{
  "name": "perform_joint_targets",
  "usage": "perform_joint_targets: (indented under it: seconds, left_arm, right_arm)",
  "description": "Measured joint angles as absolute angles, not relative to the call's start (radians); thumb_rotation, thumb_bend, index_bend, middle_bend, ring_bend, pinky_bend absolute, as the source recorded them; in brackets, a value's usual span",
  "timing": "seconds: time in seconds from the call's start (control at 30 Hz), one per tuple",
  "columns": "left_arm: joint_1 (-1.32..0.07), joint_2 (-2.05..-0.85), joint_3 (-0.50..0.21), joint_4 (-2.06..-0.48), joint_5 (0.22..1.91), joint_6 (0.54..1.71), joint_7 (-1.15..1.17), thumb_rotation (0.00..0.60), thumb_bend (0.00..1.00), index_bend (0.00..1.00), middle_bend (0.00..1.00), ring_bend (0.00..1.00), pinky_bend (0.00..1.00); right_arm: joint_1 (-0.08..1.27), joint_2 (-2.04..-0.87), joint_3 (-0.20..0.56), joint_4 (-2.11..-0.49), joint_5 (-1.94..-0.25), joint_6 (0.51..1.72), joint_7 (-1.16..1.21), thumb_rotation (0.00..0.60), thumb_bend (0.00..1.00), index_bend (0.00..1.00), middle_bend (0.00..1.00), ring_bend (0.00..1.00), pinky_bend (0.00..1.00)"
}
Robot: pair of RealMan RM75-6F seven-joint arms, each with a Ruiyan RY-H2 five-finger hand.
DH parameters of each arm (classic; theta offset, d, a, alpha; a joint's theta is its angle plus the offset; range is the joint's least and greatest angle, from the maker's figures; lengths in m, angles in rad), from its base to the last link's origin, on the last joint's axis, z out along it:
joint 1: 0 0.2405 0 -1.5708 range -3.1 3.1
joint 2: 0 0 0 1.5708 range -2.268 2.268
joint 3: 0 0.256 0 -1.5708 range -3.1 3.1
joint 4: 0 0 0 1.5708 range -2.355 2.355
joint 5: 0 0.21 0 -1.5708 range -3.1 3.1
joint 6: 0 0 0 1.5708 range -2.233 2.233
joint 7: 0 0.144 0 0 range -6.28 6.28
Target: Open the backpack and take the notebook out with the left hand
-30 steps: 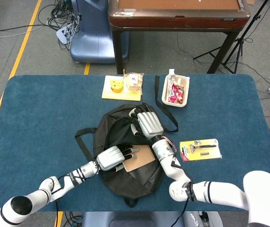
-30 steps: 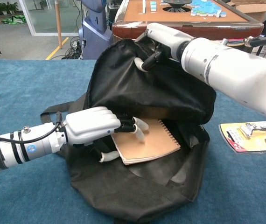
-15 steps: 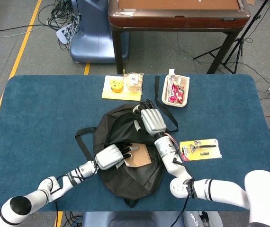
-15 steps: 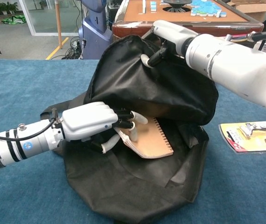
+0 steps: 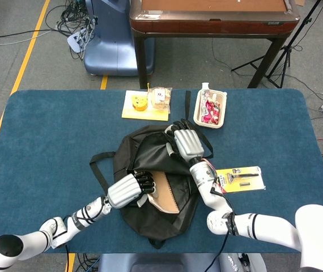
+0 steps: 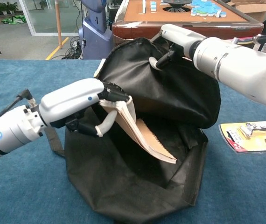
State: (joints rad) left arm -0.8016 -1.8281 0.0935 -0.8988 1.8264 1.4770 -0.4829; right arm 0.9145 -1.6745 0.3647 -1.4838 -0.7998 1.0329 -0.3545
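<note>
A black backpack (image 5: 150, 209) (image 6: 137, 196) lies open in the middle of the blue table. My left hand (image 5: 128, 190) (image 6: 84, 105) grips a brown spiral notebook (image 5: 166, 194) (image 6: 144, 135) by its upper end and holds it tilted, its lower corner still over the bag's opening. My right hand (image 5: 187, 143) (image 6: 172, 39) holds the bag's top flap lifted up at the far side, fingers pinched on the fabric.
A yellow sheet with snack packs (image 5: 148, 102) and a white tray of red items (image 5: 211, 107) lie behind the bag. A carded razor pack (image 5: 239, 178) (image 6: 252, 134) lies to the right. One backpack strap trails left, the other lies at the back right.
My left hand has lifted and pulled back to the left, tipping the notebook from flat to steeply tilted and raising it out of the bag. My right hand still holds the flap, slightly further right.
</note>
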Motion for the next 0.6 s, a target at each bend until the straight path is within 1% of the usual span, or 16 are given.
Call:
perform_joint_targets:
  seconds: [0.27, 0.53, 0.6]
  left_arm:
    - [-0.782, -1.722, 0.062, -1.089, 1.81, 1.529, -0.521, 0.6, 0.67, 0.57, 0.55, 0.42, 0.3]
    - [-0.758, -1.59, 0.036, -1.297, 1.787, 1.555, -0.579, 0.6, 0.67, 0.58, 0.58, 0.44, 0.32]
    - [-0.75, -1.552, 0.029, -1.352, 1.78, 1.56, -0.595, 0.6, 0.67, 0.58, 0.59, 0.44, 0.32]
  right_arm:
    - [0.895, -1.652, 0.353, -1.488, -0.812, 1.017, -0.326, 0.6, 1.0, 0.61, 0.29, 0.11, 0.06]
    - [0.884, -1.63, 0.336, -1.511, -0.835, 0.996, -0.307, 0.6, 0.99, 0.59, 0.27, 0.11, 0.06]
    - [0.882, -1.624, 0.33, -1.52, -0.842, 0.991, -0.306, 0.6, 0.97, 0.58, 0.27, 0.11, 0.06]
